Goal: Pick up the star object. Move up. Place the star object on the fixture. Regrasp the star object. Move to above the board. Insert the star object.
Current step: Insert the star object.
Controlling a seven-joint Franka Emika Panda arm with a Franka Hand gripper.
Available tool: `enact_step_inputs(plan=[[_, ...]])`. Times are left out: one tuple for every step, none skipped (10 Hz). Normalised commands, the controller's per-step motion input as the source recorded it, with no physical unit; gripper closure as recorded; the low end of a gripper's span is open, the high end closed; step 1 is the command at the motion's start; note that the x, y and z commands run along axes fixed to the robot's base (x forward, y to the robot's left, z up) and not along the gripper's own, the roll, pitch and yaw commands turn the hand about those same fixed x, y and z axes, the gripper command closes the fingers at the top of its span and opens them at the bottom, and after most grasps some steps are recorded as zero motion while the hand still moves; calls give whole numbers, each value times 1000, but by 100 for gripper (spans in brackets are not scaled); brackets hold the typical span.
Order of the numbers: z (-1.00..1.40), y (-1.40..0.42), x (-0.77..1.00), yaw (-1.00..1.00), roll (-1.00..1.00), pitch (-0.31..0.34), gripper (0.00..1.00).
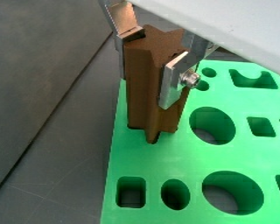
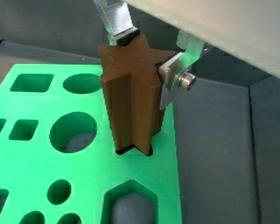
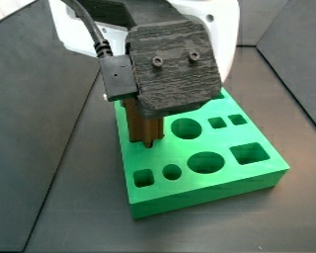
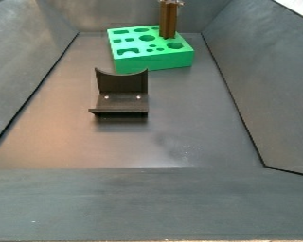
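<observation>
The star object is a tall brown star-section piece that stands upright between my gripper's fingers in both wrist views. My gripper is shut on its upper part, with one silver finger on each side. The piece's lower end meets the green board at a hole near the board's edge, and seems to be slightly inside it. In a side view the star object hangs under the gripper's body over the board. The fixture stands apart from the board, nearer the middle of the floor.
The board has several other open holes, among them circles and squares. The dark bin floor is ringed by sloping walls. The board lies near the far wall in a side view.
</observation>
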Motion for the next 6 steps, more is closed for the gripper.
enact_step_inputs(plan=[[-157,54,-229,111,79,19,100],[-611,20,-154,169,114,0,100],[-771,106,-57,334,143,0,100],[-726,151,0,423,116,0,100],[-597,0,46,266,11,6,100],[-563,-17,237,103,0,16,100]])
